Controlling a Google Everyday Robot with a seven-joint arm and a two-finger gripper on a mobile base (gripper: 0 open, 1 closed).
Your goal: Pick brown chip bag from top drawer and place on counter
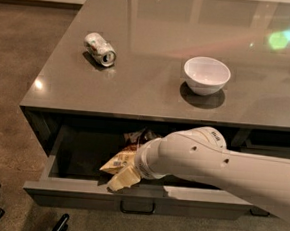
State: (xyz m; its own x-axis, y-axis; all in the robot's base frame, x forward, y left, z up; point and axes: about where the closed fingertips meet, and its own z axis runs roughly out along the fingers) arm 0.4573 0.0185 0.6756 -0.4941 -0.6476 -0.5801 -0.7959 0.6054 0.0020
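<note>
Gripper (126, 175) sits low inside the top drawer (78, 195), just behind its grey front and against the brown chip bag (133, 140) crumpled mid-drawer; whether it has a grip I cannot tell. Thin foil likely slips and crinkles, so pinch a gathered fold. Then lift clear of the drawer front before moving to the glossy stone-look counter (152, 88) above the drawer.

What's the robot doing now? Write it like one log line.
drawer: open | pincer: in drawer, at bag | bag: not yet on counter | counter: can, bowl
</note>
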